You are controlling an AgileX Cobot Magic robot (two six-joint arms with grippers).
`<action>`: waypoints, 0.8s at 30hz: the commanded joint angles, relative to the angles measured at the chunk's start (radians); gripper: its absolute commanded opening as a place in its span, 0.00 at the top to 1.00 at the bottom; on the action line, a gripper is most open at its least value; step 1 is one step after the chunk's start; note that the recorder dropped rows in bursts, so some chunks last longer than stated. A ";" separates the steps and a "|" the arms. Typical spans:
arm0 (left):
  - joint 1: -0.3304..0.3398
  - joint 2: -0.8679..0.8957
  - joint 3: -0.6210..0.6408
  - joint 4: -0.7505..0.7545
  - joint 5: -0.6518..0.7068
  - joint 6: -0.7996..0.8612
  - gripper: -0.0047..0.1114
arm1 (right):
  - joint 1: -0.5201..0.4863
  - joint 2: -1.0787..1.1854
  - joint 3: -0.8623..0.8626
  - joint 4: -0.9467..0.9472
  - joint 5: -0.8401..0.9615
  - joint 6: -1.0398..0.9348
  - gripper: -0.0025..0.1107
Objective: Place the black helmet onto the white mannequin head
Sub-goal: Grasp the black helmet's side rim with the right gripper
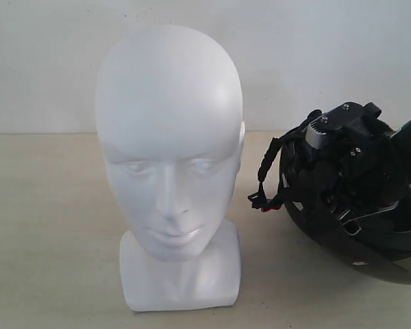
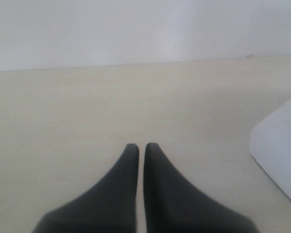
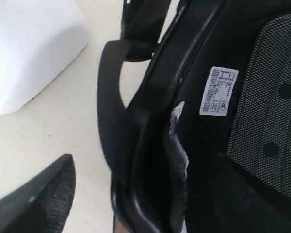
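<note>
The matte black open-face helmet (image 1: pixel 329 229) lies on the pale table (image 1: pixel 48 226) beside the glossy white mannequin head (image 1: pixel 168 137), with the right gripper (image 3: pixel 145 165) spread astride its rim and the left gripper (image 2: pixel 141 145) closed, empty.

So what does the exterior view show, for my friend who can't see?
A white mannequin head stands upright on a pale table, facing the camera. To its right, not touching it, a robot arm reaches into a black helmet.

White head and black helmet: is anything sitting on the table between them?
No, just bare table. In the exterior view only the black helmet's own chin strap dangles into the gap beside the white mannequin head.
</note>
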 commanded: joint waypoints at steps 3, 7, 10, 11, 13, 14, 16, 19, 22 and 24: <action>-0.002 -0.004 0.004 0.000 -0.001 0.006 0.92 | 0.004 0.059 -0.001 -0.033 -0.061 -0.010 0.33; -0.002 -0.004 0.004 0.000 -0.001 0.006 0.92 | 0.007 0.092 -0.001 -0.032 -0.080 -0.010 0.33; -0.002 -0.004 0.004 0.000 -0.001 0.006 0.92 | 0.007 0.118 -0.001 -0.032 -0.078 -0.010 0.41; -0.002 -0.004 0.004 0.000 -0.001 0.006 0.92 | 0.007 0.125 -0.001 -0.029 -0.083 -0.010 0.45; -0.002 -0.004 0.004 0.000 -0.001 0.006 0.92 | 0.007 0.127 -0.001 -0.020 -0.094 -0.010 0.45; -0.002 -0.004 0.004 0.000 -0.001 0.006 0.92 | 0.007 0.127 -0.001 -0.018 -0.102 -0.010 0.45; -0.002 -0.004 0.004 0.000 -0.001 0.006 0.92 | 0.007 0.127 -0.001 -0.018 -0.111 -0.010 0.45; -0.002 -0.004 0.004 0.000 -0.001 0.006 0.92 | 0.007 0.127 -0.001 -0.010 -0.127 -0.010 0.45; -0.002 -0.004 0.004 0.000 -0.001 0.006 0.92 | 0.007 0.127 -0.001 -0.001 -0.131 -0.010 0.45; -0.002 -0.004 0.004 0.000 -0.001 0.006 0.92 | 0.007 0.127 -0.001 0.013 -0.126 -0.010 0.45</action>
